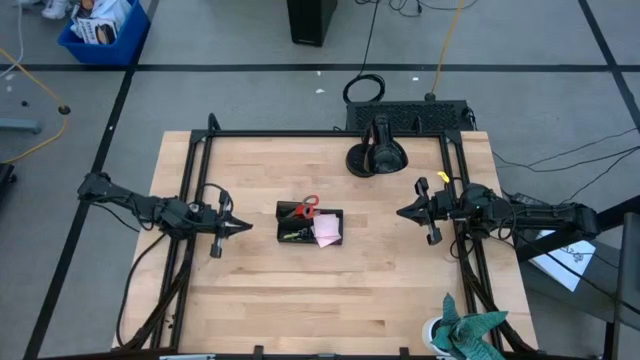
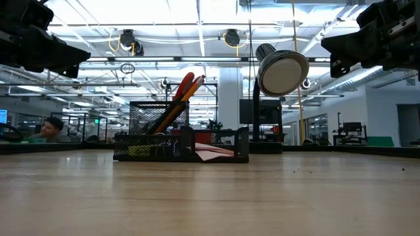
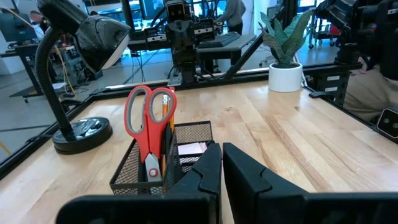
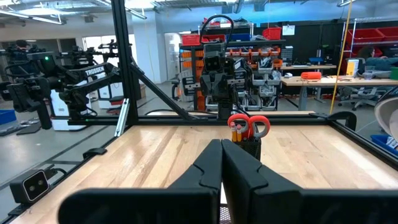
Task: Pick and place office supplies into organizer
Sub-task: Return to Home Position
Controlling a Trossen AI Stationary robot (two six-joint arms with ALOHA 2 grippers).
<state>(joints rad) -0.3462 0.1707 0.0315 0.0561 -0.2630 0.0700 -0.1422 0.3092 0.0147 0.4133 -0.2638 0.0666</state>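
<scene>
The black mesh organizer (image 1: 310,224) stands at the table's middle. Red-handled scissors (image 3: 148,118) and orange pencils (image 3: 163,109) stand upright in its tall cup, and a pink sticky-note pad (image 1: 327,231) lies in its low tray. My left gripper (image 1: 243,228) hovers shut to the organizer's left, pointing level at it, with nothing between its fingers (image 3: 208,171). My right gripper (image 1: 403,212) hovers shut to the organizer's right, also pointing at it. In the right wrist view the scissors (image 4: 249,123) show just beyond its fingertips (image 4: 221,155). In the low view both grippers (image 2: 79,56) (image 2: 328,44) are well above the tabletop.
A black gooseneck lamp on a round base (image 1: 375,157) stands at the far edge, right of the middle. A potted plant (image 1: 465,335) sits at the near right corner. Black frame rails (image 1: 320,133) run along the table's far edge and sides. Bare wood lies in front of the organizer.
</scene>
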